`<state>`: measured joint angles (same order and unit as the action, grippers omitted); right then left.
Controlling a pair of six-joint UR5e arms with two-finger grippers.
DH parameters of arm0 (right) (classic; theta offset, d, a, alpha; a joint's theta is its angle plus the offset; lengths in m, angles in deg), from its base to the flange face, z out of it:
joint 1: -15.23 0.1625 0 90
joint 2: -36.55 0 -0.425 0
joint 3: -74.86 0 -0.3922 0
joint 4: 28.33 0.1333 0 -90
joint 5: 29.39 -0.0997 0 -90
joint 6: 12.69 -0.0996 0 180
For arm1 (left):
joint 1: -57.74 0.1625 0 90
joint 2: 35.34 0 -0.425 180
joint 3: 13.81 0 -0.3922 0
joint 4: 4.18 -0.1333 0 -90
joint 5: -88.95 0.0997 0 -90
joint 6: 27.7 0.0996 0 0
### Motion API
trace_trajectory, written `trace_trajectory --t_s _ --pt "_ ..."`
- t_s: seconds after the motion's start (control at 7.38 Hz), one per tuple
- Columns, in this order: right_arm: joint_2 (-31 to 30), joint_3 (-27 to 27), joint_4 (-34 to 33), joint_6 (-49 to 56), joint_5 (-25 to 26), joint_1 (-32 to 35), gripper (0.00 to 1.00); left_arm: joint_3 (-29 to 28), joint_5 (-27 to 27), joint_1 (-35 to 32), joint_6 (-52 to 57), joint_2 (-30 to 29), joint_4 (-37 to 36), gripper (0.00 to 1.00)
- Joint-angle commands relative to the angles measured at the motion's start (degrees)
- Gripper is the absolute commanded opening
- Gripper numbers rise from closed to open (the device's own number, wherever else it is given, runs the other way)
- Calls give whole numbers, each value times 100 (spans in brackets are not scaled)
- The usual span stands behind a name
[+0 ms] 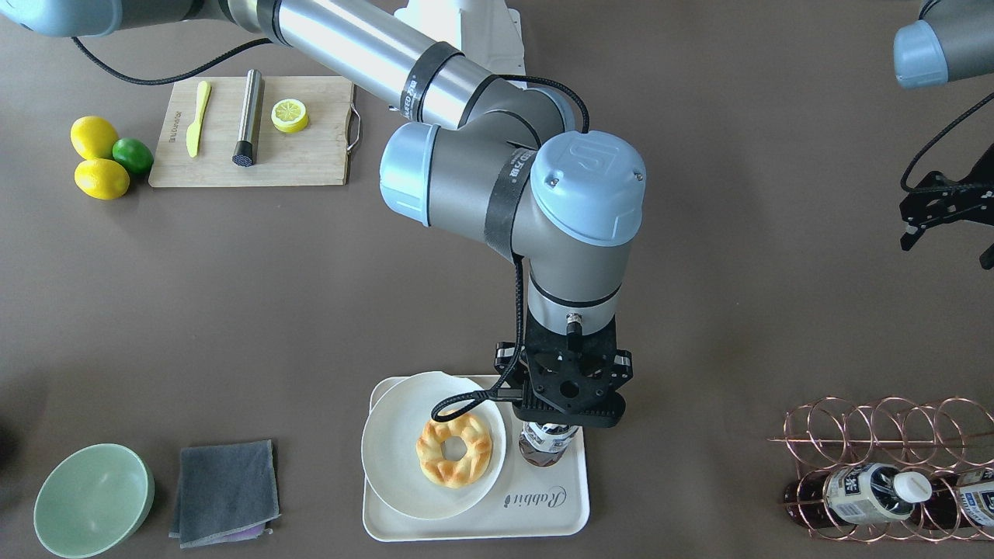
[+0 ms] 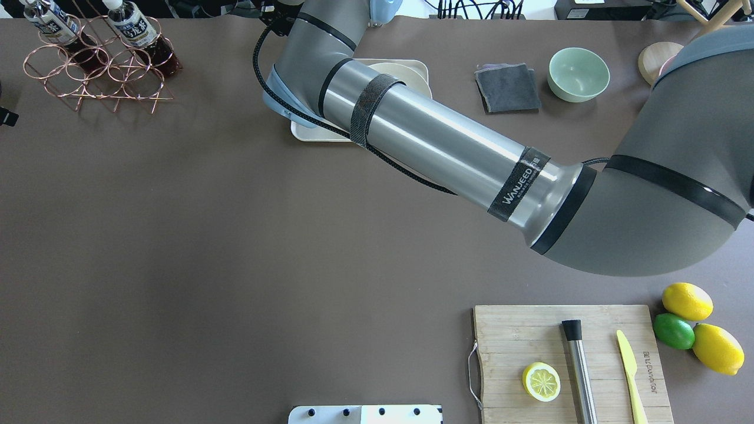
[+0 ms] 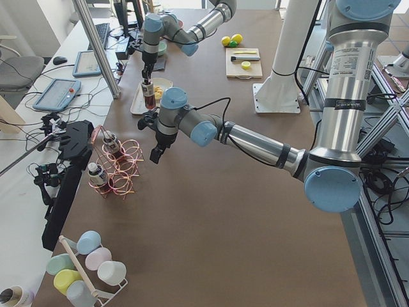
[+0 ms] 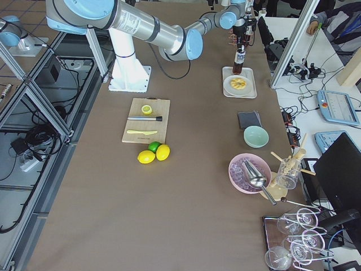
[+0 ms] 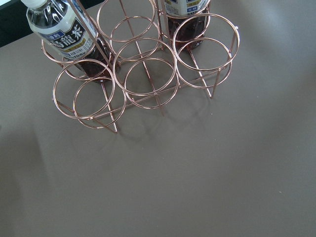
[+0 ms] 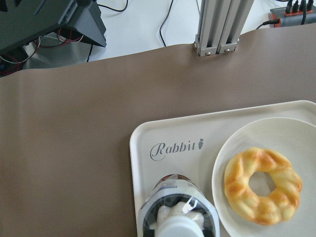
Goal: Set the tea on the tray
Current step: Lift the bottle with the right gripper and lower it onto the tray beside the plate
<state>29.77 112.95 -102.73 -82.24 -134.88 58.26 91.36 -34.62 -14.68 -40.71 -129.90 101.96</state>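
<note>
Cream-white tray [image 1: 466, 524] is mostly filled at left by a doughnut plate [image 1: 380, 450], so the tea [image 1: 547, 449] stands upright on the free right strip, its top seemingly pinched by the right pincer [image 1: 572, 415]. Farther right, the left pincer [image 1: 947, 233] is open and empty.

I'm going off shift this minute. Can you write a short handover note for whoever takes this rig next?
Right gripper: shut on the tea, which is held upright over the tray, beside the plate. I cannot tell if its base touches the tray.
Left gripper: looks open and empty, near the bottle rack.
Done: tea is at the tray.
Left: set it down if needed, release, lift clear.
</note>
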Motion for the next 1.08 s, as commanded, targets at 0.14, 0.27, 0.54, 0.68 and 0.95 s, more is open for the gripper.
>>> trace_trajectory --t_s 0.14,0.27,0.54,0.68,0.95 --pt "18 6 -22 -102 2 -32 56 -5 0 0 -44 16 38 97" --pt "45 6 -57 -76 -33 -23 67 13 0 -9 -96 25 38 97" --pt "97 197 -301 -24 -601 152 88 22 -9 -9 -220 16 38 97" --pt "-50 904 -1034 359 -953 327 88 13 -9 -18 -281 25 29 97" --pt "-1109 2581 -1691 985 -1122 503 88 4 -821 -506 -212 199 3 97"
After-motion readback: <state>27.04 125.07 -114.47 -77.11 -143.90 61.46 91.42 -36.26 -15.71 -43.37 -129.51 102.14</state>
